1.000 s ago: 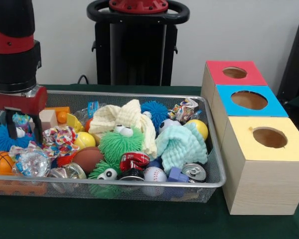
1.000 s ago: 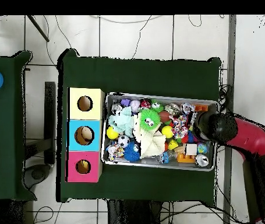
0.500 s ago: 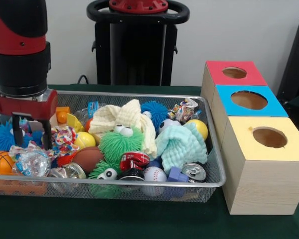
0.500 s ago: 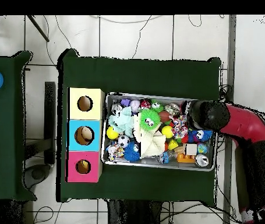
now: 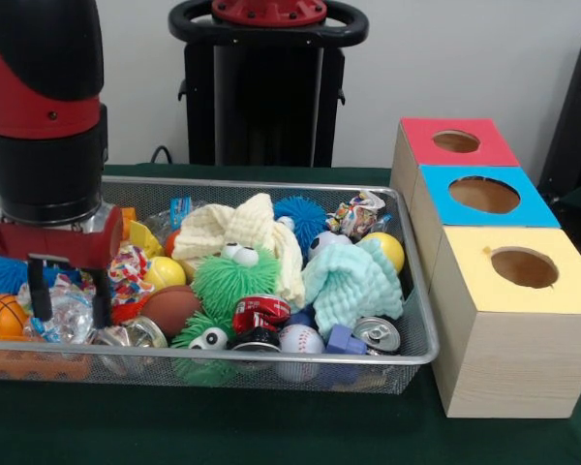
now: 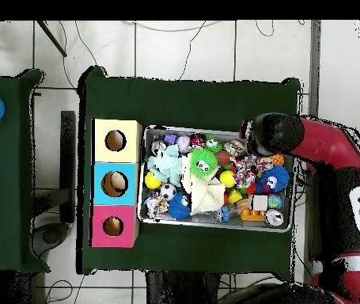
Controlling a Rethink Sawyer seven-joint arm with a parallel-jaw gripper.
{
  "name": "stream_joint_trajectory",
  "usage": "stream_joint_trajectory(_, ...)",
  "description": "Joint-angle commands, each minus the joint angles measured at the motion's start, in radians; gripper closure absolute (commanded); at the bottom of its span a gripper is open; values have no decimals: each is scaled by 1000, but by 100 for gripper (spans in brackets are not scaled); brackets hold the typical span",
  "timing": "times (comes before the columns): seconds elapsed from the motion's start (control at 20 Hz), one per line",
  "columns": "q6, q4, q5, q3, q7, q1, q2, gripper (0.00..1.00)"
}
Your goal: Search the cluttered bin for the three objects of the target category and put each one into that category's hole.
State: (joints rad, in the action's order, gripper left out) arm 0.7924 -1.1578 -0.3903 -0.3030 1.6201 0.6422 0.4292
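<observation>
The wire mesh bin [image 5: 271,182] is full of mixed toys, cloths, cans and balls; it also shows in the overhead view [image 6: 142,174]. My gripper [image 5: 68,305] is open at the bin's left end. Its two black fingers [image 5: 102,295] stand on either side of a crinkled clear wrapper [image 5: 66,315], just above the clutter. In the overhead view the arm's wrist [image 6: 266,134] covers the gripper. Three wooden boxes with round holes stand right of the bin: yellow [image 5: 508,339], blue [image 5: 533,208] and red [image 5: 416,136].
Near the gripper lie a small basketball [image 5: 0,315], a brown football [image 5: 169,308], a silver can [image 5: 136,336] and a colourful wrapper [image 5: 126,271]. Further right are a green fuzzy toy [image 5: 234,281], a cream cloth [image 5: 242,228] and a mint cloth [image 5: 353,281].
The arm has moved toward the front rim of the bin and slightly right, and come up a little. The open fingers now straddle the crinkled clear wrapper. The bin's things have not visibly shifted.
</observation>
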Motion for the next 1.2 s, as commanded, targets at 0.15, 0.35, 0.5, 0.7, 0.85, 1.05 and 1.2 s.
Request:
stream_joint_trajectory(0.15, 114, 149, 6, -85, -136, -10, -103, 0)
stream_joint_trajectory(0.35, 78, 93, 5, -79, -121, -1, -79, 0)
stream_joint_trajectory(0.5, 37, 47, 0, -75, -109, 7, -67, 0)
stream_joint_trajectory(0.7, -17, -10, -8, -68, -88, 14, -53, 0)
stream_joint_trajectory(0.85, -42, -61, -10, -62, -74, 21, -24, 0)
stream_joint_trajectory(1.05, -30, -122, -2, -53, -64, 25, 40, 0)
stream_joint_trajectory(1.2, -17, -155, 0, -50, -68, 33, 79, 0)
